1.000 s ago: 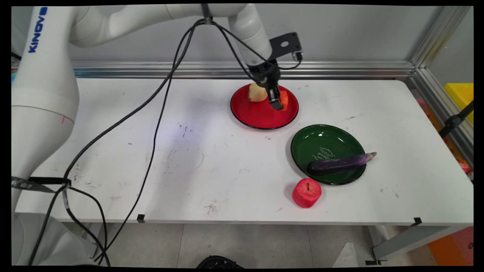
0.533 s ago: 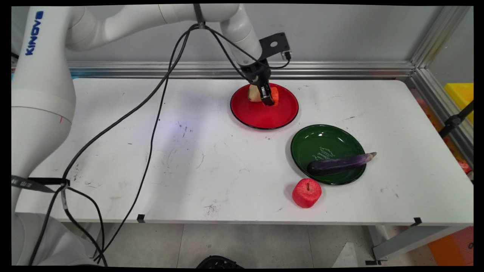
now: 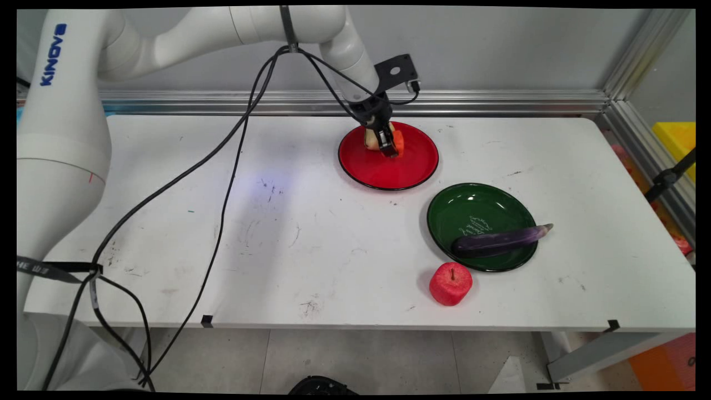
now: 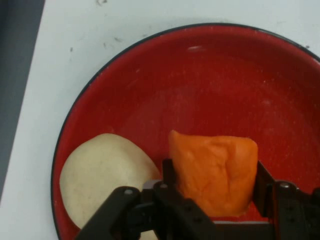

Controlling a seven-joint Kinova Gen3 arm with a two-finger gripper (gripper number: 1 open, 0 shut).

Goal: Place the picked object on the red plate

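My black gripper [image 3: 388,145] is low over the back of the red plate [image 3: 389,179], shut on an orange chunk [image 3: 398,143] of food. The hand view shows one finger [image 4: 168,174] on each side of the orange chunk [image 4: 215,167], which is over the red plate [image 4: 225,80]. A pale, cream-coloured round piece [image 3: 370,139] lies on the plate just left of the gripper. In the hand view this pale piece [image 4: 100,175] touches or nearly touches the left finger.
A green plate [image 3: 464,214] lies to the front right, with a purple eggplant [image 3: 500,240] across its near rim. A red apple [image 3: 450,283] stands in front of it on the table. Black cables [image 3: 225,183] hang across the table's left half. A metal rail runs along the back.
The gripper has moved left and slightly back across the red plate, carrying the orange chunk from the plate's right part to beside the pale piece.
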